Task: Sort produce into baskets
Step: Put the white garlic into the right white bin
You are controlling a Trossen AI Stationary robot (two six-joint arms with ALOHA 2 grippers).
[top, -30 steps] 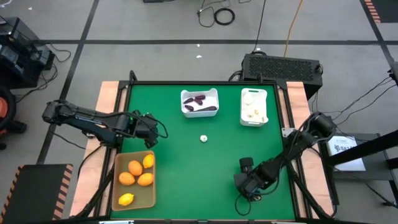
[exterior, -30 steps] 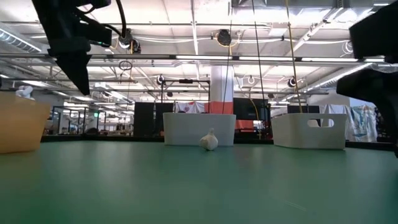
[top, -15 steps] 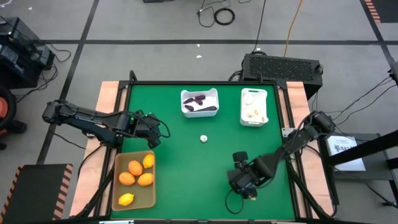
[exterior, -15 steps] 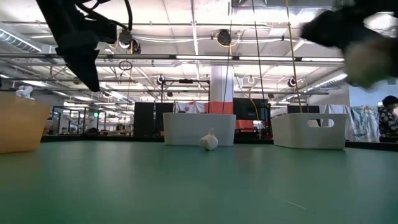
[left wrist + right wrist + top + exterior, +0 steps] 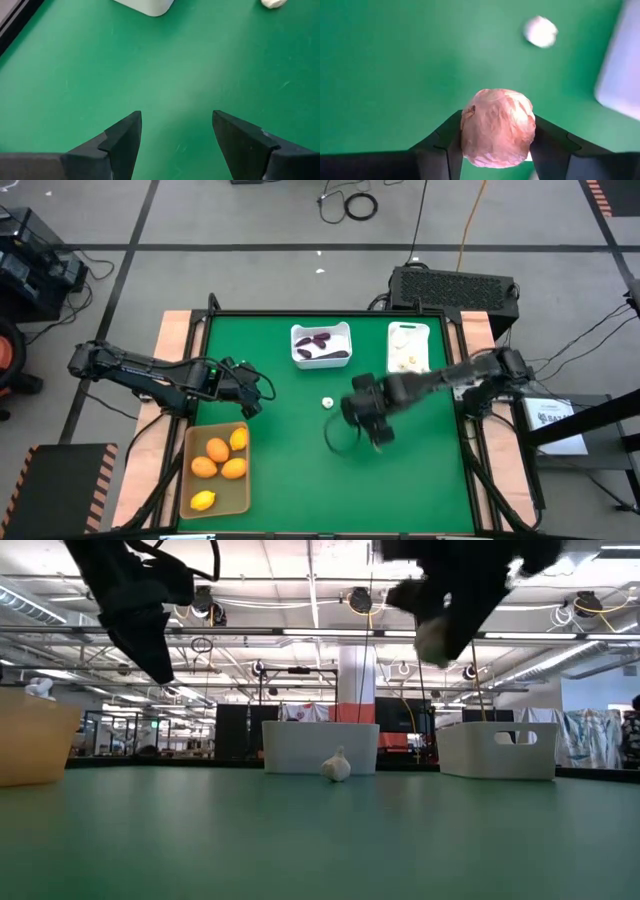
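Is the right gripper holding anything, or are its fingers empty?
Holding. The right gripper is shut on a pale, papery garlic bulb, with a dark finger pressed to each side; the low view shows it carried above the green table.

A black box sits behind the table.

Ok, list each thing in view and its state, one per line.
Right hand: shut on a garlic bulb, above the table.
Left hand: open, empty, above the mat.
Loose garlic bulb: lying on the mat.
Tan tray: holds fruits.
Squarish white bin: holds purple pieces.
Narrow white bin: holds garlic.
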